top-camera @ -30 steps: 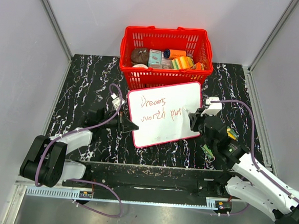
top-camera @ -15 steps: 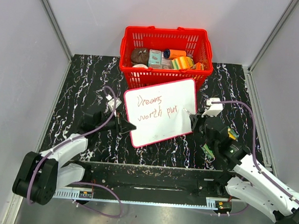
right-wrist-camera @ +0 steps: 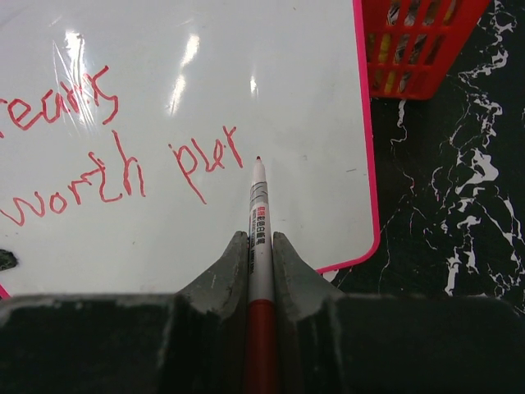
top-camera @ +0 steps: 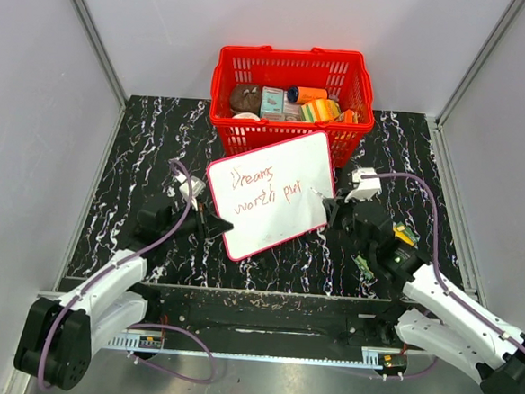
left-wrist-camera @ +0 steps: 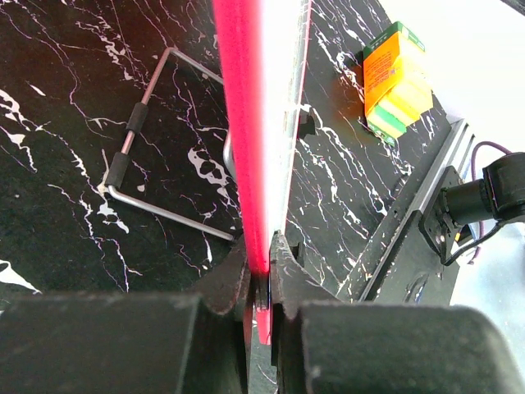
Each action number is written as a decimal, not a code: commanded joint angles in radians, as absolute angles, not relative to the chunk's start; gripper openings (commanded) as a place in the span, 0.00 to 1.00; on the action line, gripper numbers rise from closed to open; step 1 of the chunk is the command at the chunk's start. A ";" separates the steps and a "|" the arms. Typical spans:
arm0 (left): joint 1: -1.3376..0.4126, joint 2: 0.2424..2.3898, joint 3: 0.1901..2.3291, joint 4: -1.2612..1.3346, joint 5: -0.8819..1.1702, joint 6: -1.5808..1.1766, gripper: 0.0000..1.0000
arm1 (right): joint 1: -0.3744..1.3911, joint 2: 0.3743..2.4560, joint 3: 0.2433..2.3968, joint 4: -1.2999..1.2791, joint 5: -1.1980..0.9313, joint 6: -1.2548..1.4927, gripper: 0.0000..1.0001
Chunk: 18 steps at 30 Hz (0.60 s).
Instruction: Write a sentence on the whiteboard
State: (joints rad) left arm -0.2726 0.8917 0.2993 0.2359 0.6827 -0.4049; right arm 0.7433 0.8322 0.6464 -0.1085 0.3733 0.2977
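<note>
Jaws of the left gripper (left-wrist-camera: 261, 254) are pinched shut on the edge of the whiteboard (left-wrist-camera: 246, 123). In the left wrist view the board is seen edge-on, and its red-pink rim runs up toward 12 o'clock from between the two fingers. From the top camera this gripper (top-camera: 208, 222) sits at about 8 o'clock of the whiteboard (top-camera: 277, 175). The board is turned so that its 1 o'clock corner overlaps the front of the red basket (top-camera: 291, 53).

The right gripper (right-wrist-camera: 261, 246) has its jaws closed on the marker (right-wrist-camera: 260, 217). The pen's red end is between the fingers, and its white barrel points to 12 o'clock over the whiteboard (right-wrist-camera: 246, 49). Its tip lies just beside the last red stroke of the sentence (right-wrist-camera: 115, 168), at about 4 o'clock of that stroke — whether it touches the surface cannot be told. From above, the right gripper (top-camera: 329, 206) stands at the board's 3 o'clock edge, with the marker (top-camera: 319, 196) reaching inward.

The sentence (top-camera: 263, 190) runs in two red lines across the middle of the board, "Dreams" over "worth" and a few unfinished letters. The area at 3 o'clock of the writing is bare white.

A bent wire stand (left-wrist-camera: 139, 123) lies on the black marbled table (top-camera: 140, 143) at 9 o'clock of the board's edge in the left wrist view. A small orange, yellow and green box (left-wrist-camera: 396, 78) lies at 2 o'clock.
</note>
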 commanded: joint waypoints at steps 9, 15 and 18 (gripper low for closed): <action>-0.255 0.893 0.281 0.256 0.548 -0.324 0.00 | 0.684 0.856 0.670 0.086 0.131 0.270 0.00; -0.255 0.885 0.276 0.256 0.546 -0.322 0.00 | 0.444 0.848 0.646 0.129 -0.190 0.394 0.00; -0.255 0.881 0.273 0.258 0.545 -0.324 0.00 | 0.325 0.833 0.620 0.130 -0.313 0.436 0.00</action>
